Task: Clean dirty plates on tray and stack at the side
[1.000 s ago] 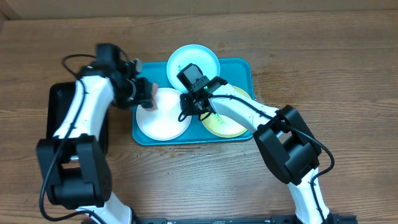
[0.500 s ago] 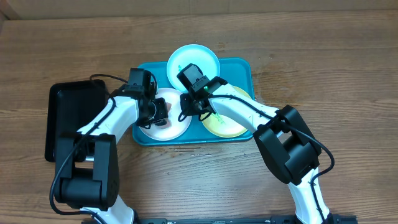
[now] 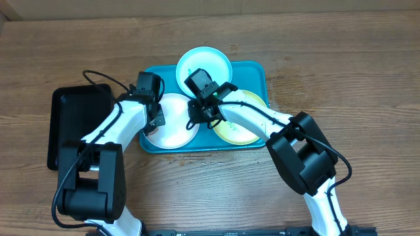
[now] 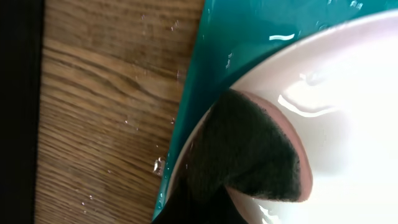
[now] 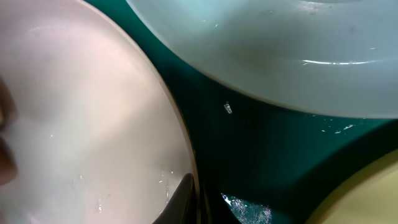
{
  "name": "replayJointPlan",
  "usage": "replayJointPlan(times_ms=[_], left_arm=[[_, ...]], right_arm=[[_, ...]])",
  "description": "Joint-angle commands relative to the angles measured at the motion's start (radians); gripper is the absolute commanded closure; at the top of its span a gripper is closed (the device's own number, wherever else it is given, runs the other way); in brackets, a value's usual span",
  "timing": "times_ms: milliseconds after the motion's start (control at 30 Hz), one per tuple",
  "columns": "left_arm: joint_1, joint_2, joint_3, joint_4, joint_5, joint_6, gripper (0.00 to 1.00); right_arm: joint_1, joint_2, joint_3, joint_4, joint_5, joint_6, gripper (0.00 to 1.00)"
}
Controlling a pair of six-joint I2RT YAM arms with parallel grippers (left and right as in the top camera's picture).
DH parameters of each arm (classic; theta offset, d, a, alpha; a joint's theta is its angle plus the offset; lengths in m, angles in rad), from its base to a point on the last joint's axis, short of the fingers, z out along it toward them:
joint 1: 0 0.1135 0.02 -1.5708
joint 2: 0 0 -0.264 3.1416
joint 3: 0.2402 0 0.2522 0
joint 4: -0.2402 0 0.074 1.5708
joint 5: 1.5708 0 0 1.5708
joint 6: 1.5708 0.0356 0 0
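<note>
The white plate (image 3: 174, 131) lies in the left part of the teal tray (image 3: 254, 73), wet and glossy. The left tool (image 3: 156, 118) is closed on a dark sponge (image 4: 249, 155) pressed at the plate's left rim. The right tool (image 3: 199, 115) rests a finger at the right rim; it is closed. The plate looks like light, stiff plastic, likely slippery, and is best taken by its raised rim.

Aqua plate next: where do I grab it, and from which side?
Pinch the aqua plate's far rim, coming from the far side: that edge overhangs the tray's back rim, likely leaving room for a finger beneath, and the right arm covers its near edge.
</note>
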Motion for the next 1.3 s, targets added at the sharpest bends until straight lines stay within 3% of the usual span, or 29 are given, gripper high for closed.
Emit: replayJointPlan(times_ms=[0, 100, 233, 400, 667, 800, 1000, 1267], left_arm=[[0.016, -0.055, 0.054, 0.023, 0.117, -0.014, 0.96], [0.015, -0.053, 0.052, 0.060, 0.431, -0.015, 0.96], [-0.006, -0.030, 0.033, 0.034, 0.557, -0.027, 0.96], [-0.014, -0.009, -0.010, 0.014, 0.472, -0.029, 0.96], [-0.014, -0.009, -0.018, -0.061, 0.029, -0.029, 0.96], [-0.014, -0.012, -0.005, -0.090, -0.100, -0.029, 0.96], [-0.010, -0.077, 0.100, -0.134, -0.143, -0.089, 0.96], [0.113, -0.232, 0.211, -0.120, 0.010, -0.114, 0.96]], right_arm=[[-0.015, 0.010, -0.005, -0.006, 0.047, 0.000, 0.96], [-0.015, 0.010, -0.005, -0.005, 0.047, 0.000, 0.96], [-0.015, 0.010, -0.005, 0.000, 0.046, 0.000, 0.96], [-0.015, 0.010, -0.005, 0.000, 0.047, 0.000, 0.96], [-0.015, 0.010, -0.005, 0.001, 0.047, 0.000, 0.96], [-0.015, 0.010, -0.004, 0.001, 0.047, 0.000, 0.96], [-0.015, 0.003, 0.005, 0.010, 0.047, -0.005, 0.96], [0.034, -0.066, 0.097, 0.000, 0.132, -0.167, 0.96]])
